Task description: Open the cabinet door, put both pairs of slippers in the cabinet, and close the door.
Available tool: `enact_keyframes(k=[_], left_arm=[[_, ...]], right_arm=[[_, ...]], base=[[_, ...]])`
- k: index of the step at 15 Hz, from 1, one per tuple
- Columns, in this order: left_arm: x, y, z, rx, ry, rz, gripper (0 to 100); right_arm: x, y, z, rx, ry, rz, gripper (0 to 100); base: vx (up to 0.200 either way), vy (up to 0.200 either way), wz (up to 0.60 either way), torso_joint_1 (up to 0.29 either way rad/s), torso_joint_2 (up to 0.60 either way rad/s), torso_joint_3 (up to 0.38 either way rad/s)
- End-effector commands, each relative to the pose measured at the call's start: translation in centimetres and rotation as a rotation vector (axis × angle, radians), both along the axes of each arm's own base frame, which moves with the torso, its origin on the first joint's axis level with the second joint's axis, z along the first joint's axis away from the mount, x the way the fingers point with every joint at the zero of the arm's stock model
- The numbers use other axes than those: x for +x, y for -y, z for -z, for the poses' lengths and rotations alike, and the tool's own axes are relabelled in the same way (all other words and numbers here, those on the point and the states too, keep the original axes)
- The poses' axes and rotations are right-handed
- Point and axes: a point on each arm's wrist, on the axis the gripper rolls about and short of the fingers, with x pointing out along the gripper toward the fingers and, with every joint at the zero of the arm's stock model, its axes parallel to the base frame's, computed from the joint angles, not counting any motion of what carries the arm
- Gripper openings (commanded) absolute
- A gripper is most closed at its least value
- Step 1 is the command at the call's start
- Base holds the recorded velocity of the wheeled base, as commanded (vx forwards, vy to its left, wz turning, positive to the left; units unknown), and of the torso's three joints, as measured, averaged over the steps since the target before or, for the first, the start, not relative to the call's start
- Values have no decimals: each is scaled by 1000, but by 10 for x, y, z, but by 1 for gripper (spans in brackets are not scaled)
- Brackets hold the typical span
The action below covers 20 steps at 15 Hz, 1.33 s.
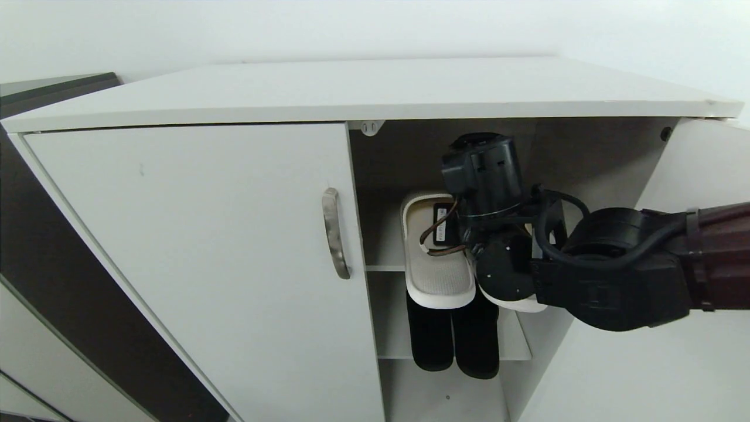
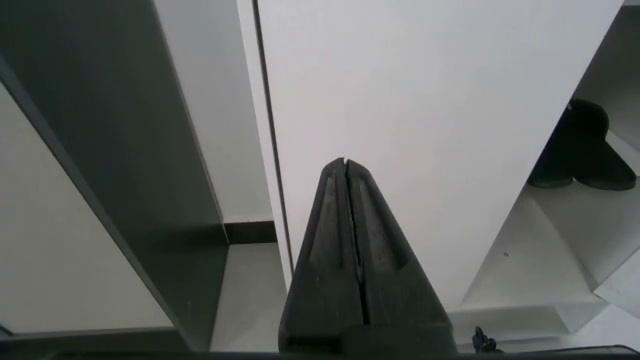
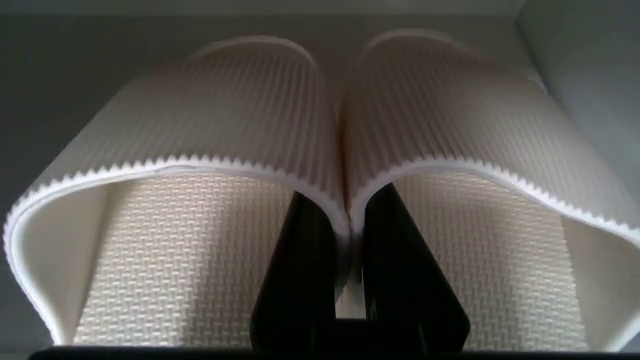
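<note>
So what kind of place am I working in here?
Probably a home-style entryway or a mock-up of one: a white laminate shoe cabinet with a brushed metal handle against a plain white wall, black slippers on its lower shelf, cream ribbed slippers above them.

The pincer (image 3: 345,240) clamps a pair of cream slippers (image 3: 270,110) by their touching inner sides, one black finger (image 3: 300,270) inside each shoe. Ribbed straps (image 3: 450,110) arch over textured insoles (image 3: 180,250), and the grey cabinet wall (image 3: 70,60) stands just behind the toes.
</note>
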Motion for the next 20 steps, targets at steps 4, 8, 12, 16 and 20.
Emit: enact_keyframes(k=[4, 8, 12, 16, 20], left_arm=[[0, 0, 0, -1, 0, 0, 0], [0, 0, 0, -1, 0, -2, 0], [0, 0, 0, -1, 0, -3, 0], [0, 0, 0, -1, 0, -3, 0], [0, 0, 0, -1, 1, -3, 0]], right_arm=[[39, -5, 5, -23, 13, 44, 0], [45, -8, 10, -31, 7, 45, 0], [49, -11, 12, -35, 7, 46, 0], [51, -10, 12, -31, 5, 39, 0], [48, -5, 13, -39, -2, 43, 100]], base=[[0, 0, 0, 0, 0, 0], [0, 0, 0, 0, 0, 0], [0, 0, 0, 0, 0, 0], [0, 0, 0, 0, 0, 0], [0, 0, 0, 0, 0, 0]])
